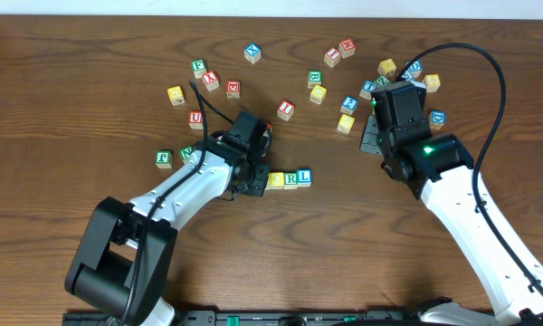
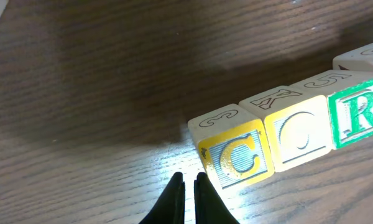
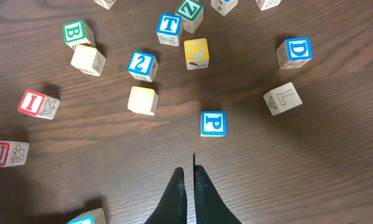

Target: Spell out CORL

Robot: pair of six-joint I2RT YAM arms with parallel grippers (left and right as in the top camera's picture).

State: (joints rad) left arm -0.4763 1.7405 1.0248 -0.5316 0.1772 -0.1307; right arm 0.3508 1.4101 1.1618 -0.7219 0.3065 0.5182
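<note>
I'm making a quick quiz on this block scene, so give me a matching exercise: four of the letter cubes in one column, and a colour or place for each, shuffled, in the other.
Column one:
1 C cube
2 R cube
3 L cube
4 P cube

Column two:
a green letter
b right end of the row
c off the row, just ahead of the right hand
d yellow frame, left end of the row

Pairs: 1-d, 2-a, 3-b, 4-c.
</note>
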